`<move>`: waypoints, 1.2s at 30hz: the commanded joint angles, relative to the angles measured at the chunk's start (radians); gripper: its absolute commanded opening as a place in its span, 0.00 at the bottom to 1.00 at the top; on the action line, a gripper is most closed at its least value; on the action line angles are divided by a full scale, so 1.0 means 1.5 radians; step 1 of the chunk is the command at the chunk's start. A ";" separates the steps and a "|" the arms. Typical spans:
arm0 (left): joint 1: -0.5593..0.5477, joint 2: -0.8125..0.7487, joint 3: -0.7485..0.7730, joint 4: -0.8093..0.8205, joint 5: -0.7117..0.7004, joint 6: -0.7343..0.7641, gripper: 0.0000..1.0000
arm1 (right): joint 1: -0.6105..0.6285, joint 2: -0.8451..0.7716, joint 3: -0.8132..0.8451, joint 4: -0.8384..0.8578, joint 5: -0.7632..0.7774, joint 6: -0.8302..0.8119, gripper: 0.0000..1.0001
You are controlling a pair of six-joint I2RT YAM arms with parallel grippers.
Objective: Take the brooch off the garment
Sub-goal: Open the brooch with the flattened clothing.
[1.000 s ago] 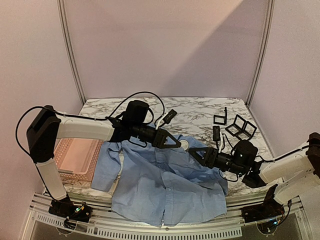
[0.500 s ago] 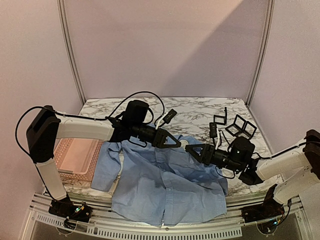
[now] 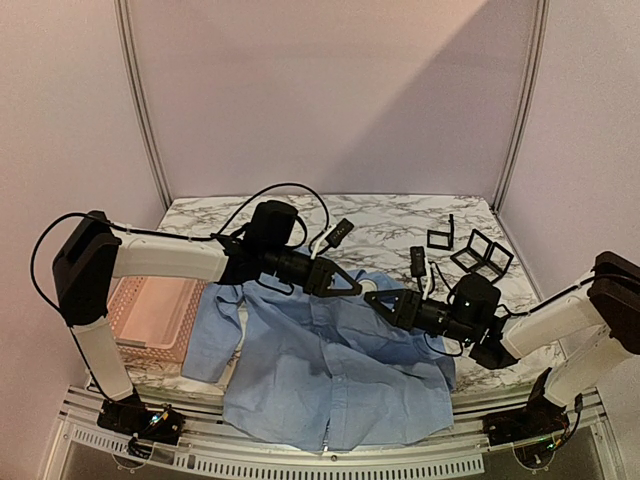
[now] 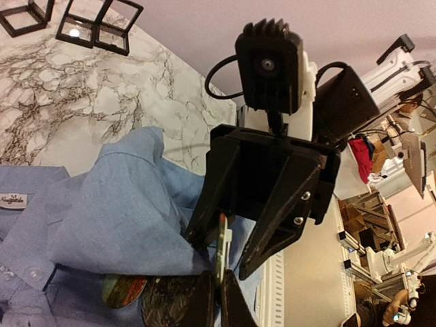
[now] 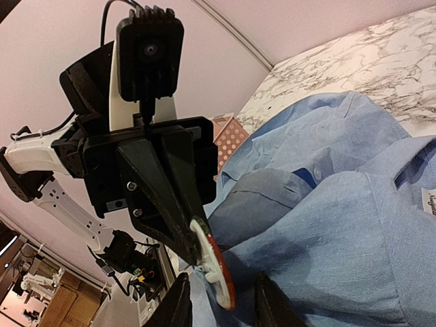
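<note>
Blue, wrinkled cloth: the garment (image 3: 330,370) lies spread on the marble tabletop (image 3: 400,215), collar toward the far side. At the collar, the left end effector (image 3: 357,287) is pinched together on the brooch (image 5: 212,269), a white disc with a red rim. The right end effector (image 3: 377,298) faces it, fingers apart on either side of the disc.
</note>
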 commanded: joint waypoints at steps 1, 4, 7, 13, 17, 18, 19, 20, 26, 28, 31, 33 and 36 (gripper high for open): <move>0.004 -0.033 -0.007 0.015 0.010 0.000 0.00 | 0.004 0.018 0.013 0.033 -0.008 0.011 0.29; 0.004 -0.032 -0.007 0.015 0.010 0.001 0.00 | 0.004 0.022 0.012 0.039 -0.006 0.013 0.28; 0.004 -0.033 -0.007 0.015 0.010 0.002 0.00 | 0.004 0.023 0.011 0.039 -0.004 0.014 0.26; 0.004 -0.035 -0.007 0.015 0.012 0.002 0.00 | 0.003 0.028 0.012 0.039 -0.002 0.019 0.23; 0.003 -0.035 -0.007 0.013 0.012 0.003 0.00 | 0.003 0.035 0.013 0.050 -0.007 0.023 0.19; 0.003 -0.035 -0.007 0.013 0.012 0.003 0.00 | 0.003 0.036 0.014 0.052 -0.006 0.026 0.19; 0.003 -0.035 -0.007 0.012 0.012 0.003 0.00 | 0.003 0.039 0.014 0.056 -0.007 0.027 0.18; 0.003 -0.034 -0.007 0.012 0.012 0.005 0.00 | 0.003 0.041 0.014 0.059 -0.007 0.028 0.18; 0.003 -0.034 -0.006 0.009 0.012 0.005 0.00 | 0.004 0.049 0.014 0.080 -0.019 0.033 0.18; 0.003 -0.035 -0.006 0.009 0.012 0.004 0.00 | 0.004 0.050 0.013 0.082 -0.025 0.031 0.19; 0.003 -0.035 -0.006 0.007 0.012 0.004 0.00 | 0.004 0.048 0.009 0.095 -0.031 0.029 0.21; 0.003 -0.033 -0.005 0.006 0.011 0.004 0.00 | 0.004 0.047 0.005 0.103 -0.035 0.029 0.23; 0.003 -0.032 -0.004 0.004 0.009 0.003 0.00 | 0.004 0.048 0.004 0.110 -0.044 0.029 0.25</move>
